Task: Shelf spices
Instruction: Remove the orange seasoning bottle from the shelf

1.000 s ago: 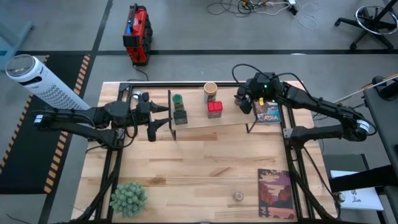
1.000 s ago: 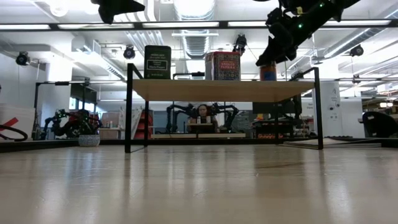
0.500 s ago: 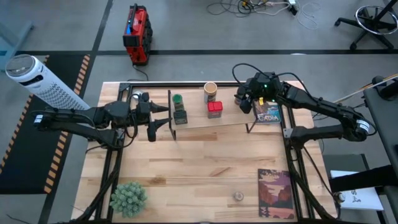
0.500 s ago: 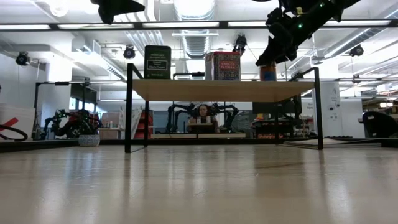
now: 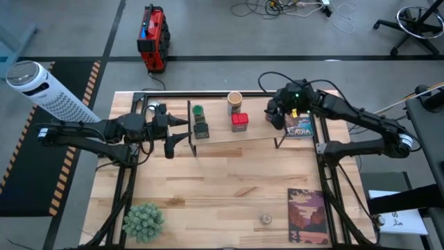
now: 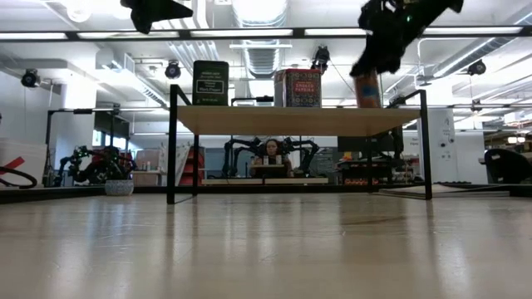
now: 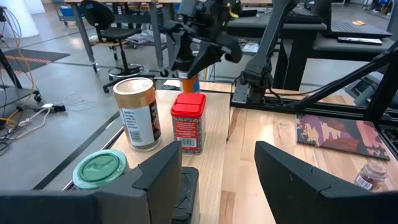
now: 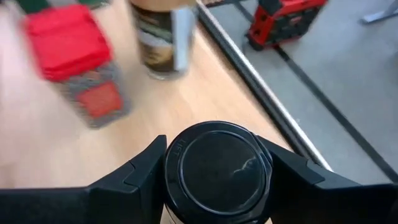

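apparently glossy round black lid (image 8: 217, 172) sits between matte end effector (image 8: 217, 174) fingers.

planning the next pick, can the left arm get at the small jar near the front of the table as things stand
Probably not easily: the small jar sits on open wood beside a book, nothing covering it, but far across from the left tool, nearer the right arm's side.

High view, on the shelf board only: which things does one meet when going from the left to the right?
Green-lidded jar with the dark square tin → tan cylinder with the red square tin → right end effector.
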You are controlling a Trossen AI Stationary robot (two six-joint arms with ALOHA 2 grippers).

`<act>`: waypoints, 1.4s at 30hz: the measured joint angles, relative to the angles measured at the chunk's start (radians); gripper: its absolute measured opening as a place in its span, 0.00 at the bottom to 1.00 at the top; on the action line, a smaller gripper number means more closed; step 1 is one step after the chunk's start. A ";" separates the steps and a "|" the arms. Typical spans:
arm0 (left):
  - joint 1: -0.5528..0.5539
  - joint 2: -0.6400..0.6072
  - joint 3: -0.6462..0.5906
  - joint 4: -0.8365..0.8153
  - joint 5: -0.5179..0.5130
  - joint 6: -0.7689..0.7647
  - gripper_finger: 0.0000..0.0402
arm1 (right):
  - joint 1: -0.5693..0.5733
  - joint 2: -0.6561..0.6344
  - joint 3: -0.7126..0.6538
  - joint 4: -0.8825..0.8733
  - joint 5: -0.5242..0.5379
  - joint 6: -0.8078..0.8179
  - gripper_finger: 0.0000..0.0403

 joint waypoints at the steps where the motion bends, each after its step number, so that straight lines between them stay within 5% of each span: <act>1: 0.000 0.000 0.000 0.000 0.000 0.000 0.48 | 0.003 -0.001 0.018 -0.010 -0.015 0.004 0.46; 16: 0.000 0.000 0.000 0.000 0.010 -0.005 0.48 | 0.158 -0.004 0.203 -0.225 -0.052 0.080 0.46; 28: 0.000 0.000 0.000 0.000 0.029 -0.013 0.48 | 0.457 -0.003 0.172 -0.221 -0.068 0.201 0.46; 42: 0.000 0.000 0.000 -0.001 0.029 -0.022 0.48 | 0.828 -0.003 0.005 -0.036 0.200 0.435 0.46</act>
